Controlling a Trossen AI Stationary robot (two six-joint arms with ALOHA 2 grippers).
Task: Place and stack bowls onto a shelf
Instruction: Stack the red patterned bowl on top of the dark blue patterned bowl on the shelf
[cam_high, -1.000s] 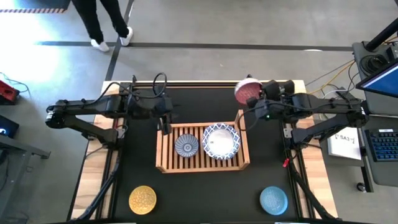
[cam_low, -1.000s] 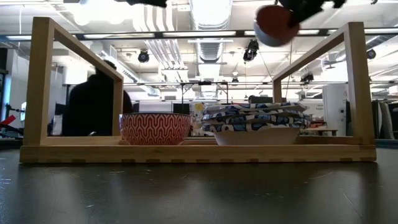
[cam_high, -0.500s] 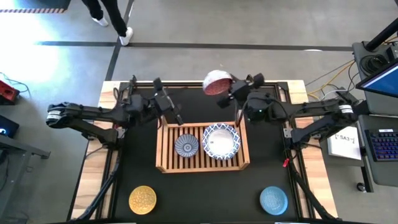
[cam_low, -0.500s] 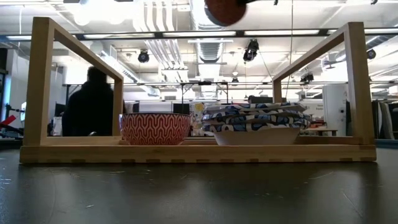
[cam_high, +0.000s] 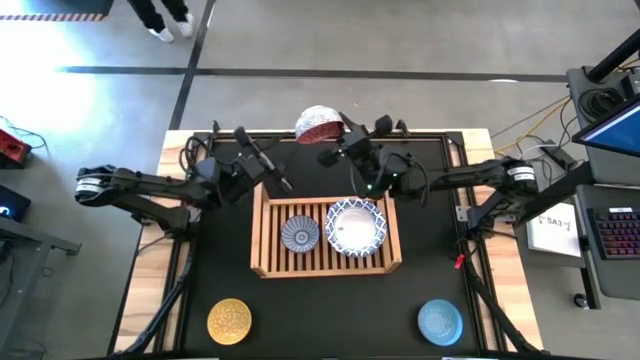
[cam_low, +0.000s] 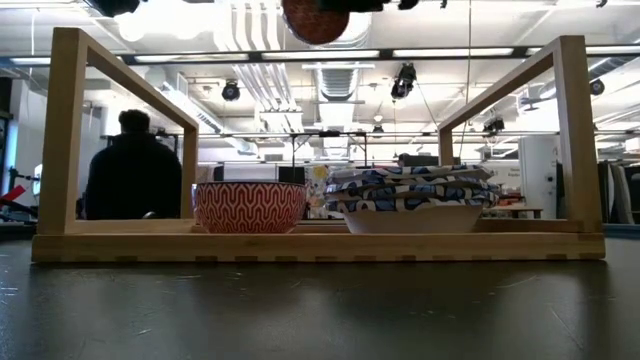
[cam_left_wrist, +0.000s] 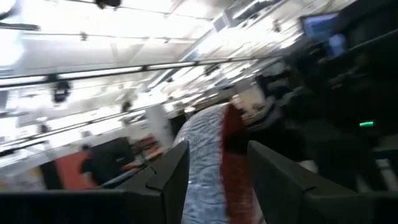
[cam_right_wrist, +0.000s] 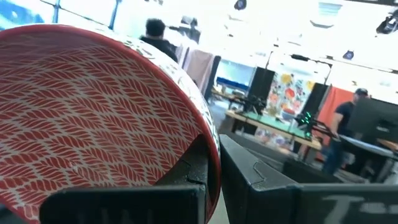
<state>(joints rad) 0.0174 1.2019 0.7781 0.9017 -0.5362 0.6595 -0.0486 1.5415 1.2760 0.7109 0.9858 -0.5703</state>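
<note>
From above, the right gripper (cam_high: 340, 140) is clamped shut on the rim of a red bowl (cam_high: 318, 125), holding it up over the far edge of the black table (cam_high: 215, 270), just behind the wooden shelf (cam_high: 262, 240). The left gripper (cam_high: 272, 172) sits off the shelf's far left corner with its fingers parted and nothing between them, pointing toward the red bowl. Inside the shelf, a grey-blue patterned bowl (cam_high: 300, 233) rests on the slats on the left, and just beside it on the right sits a stack of white bowls with blue rims (cam_high: 355, 226). A yellow bowl (cam_high: 229, 320) lies on the table at the near left, and a light blue bowl (cam_high: 440, 320) at the near right, both well apart from the shelf.

At table height, the shelf's frame (cam_low: 66, 130) spans the view. The left bowl shows a red wavy pattern on its outside (cam_low: 250, 206); the stacked white bowls (cam_low: 412, 200) stand next to it. The held red bowl (cam_low: 315, 20) hangs high above the shelf. A person (cam_low: 132, 178) stands in the room behind.

From the left wrist, the two dark fingers (cam_left_wrist: 171, 177) stand apart, with the red bowl (cam_left_wrist: 214, 162) edge-on beyond them.

From the right wrist, the fingers (cam_right_wrist: 249, 174) pinch the bowl's rim; its red leaf-patterned inside (cam_right_wrist: 87, 137) fills the left half of the view.
</note>
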